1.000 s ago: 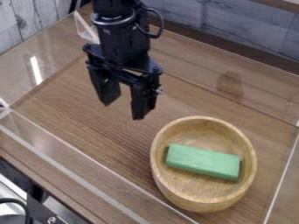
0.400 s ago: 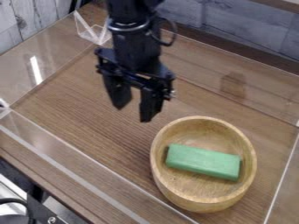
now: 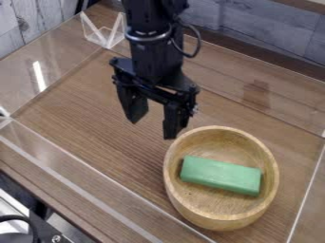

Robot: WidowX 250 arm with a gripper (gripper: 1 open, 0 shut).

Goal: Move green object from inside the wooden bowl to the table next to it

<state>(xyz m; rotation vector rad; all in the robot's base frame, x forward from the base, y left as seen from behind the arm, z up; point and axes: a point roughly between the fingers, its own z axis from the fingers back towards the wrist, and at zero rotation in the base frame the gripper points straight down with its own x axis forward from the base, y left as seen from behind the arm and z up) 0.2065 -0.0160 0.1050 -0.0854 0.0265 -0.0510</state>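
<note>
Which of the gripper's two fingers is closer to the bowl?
The finger on the image's right, just above the wooden bowl's rim in view; the other sits farther left.

We see a wooden bowl, pale tan, grain showing, smooth, with a soft low sheen. Worktop: brown wood or wood-look, streaky grain, satin, smooth. We tag the green block as smooth and mostly matt, material unclear. Robot arm: black, mostly matt, looks like plastic or coated metal, can't tell which. Clear walls at the worktop's edge look like glossy plastic.
</note>
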